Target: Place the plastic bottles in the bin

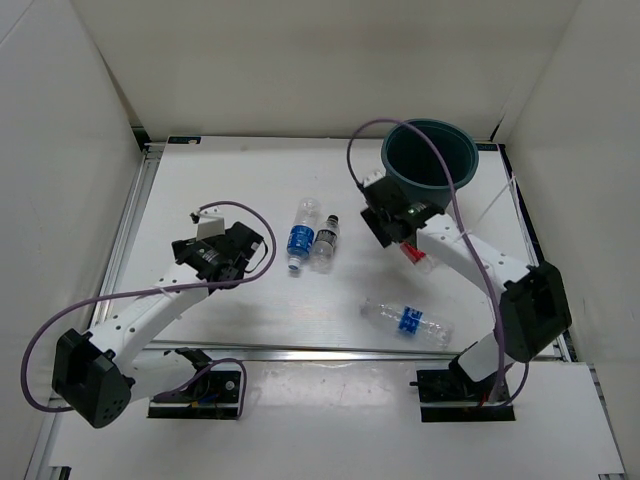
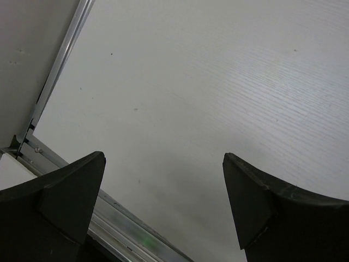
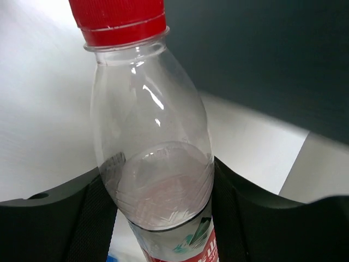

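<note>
In the right wrist view my right gripper (image 3: pixel 158 183) is shut on a clear red-capped bottle (image 3: pixel 150 125), a black finger (image 3: pixel 90 218) pressed to each side of its body just above the red and white label. From above, that gripper (image 1: pixel 400 232) sits just in front of the teal bin (image 1: pixel 430 155), with the bottle's red label (image 1: pixel 414 256) showing under the arm. A blue-labelled bottle (image 1: pixel 299 236) and a black-capped bottle (image 1: pixel 325 242) lie side by side mid-table. Another blue-labelled bottle (image 1: pixel 408 320) lies at the front right. My left gripper (image 1: pixel 238 250) (image 2: pixel 163 161) is open over bare table.
White walls close in the table on the left, back and right. A metal rail (image 2: pixel 109 210) runs along the table's left edge, close to my left gripper. The bin's dark wall (image 3: pixel 262 60) fills the upper right of the background behind the held bottle.
</note>
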